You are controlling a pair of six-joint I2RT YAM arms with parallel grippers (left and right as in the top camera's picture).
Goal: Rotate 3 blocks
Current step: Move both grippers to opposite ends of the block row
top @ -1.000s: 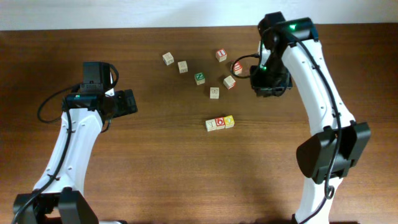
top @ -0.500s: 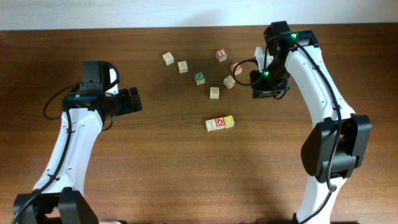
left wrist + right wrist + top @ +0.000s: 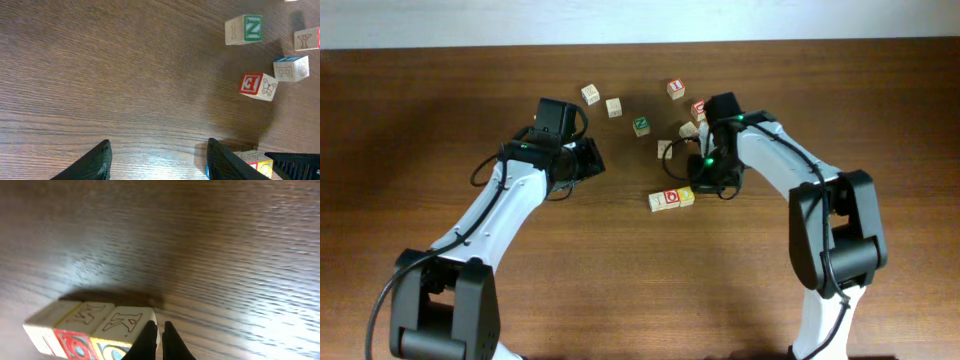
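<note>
1. My right gripper [image 3: 160, 330] was closed almost completely, with only a sliver between its fingers, and it had nothing in its grasp.
2. Its tips stood at the end of the yellow-faced block [image 3: 687, 195], on the side away from the other two. They seemed to touch that end, though the wrist view was too blurred for me to be sure.
3. The three blocks lay in a short row on the table [image 3: 880, 120], touching one another: the pale block [image 3: 658, 202], then the red-faced block [image 3: 672, 198] with its ring letter, then the yellow-faced one.
4. My left gripper [image 3: 158, 145] had its fingers spread apart over bare wood, with nothing between them, well to the left of the row.
5. From the left wrist, the green-faced cube [image 3: 245, 29] and a red cube with a C-like mark [image 3: 257, 86] sat apart from the row.
</note>
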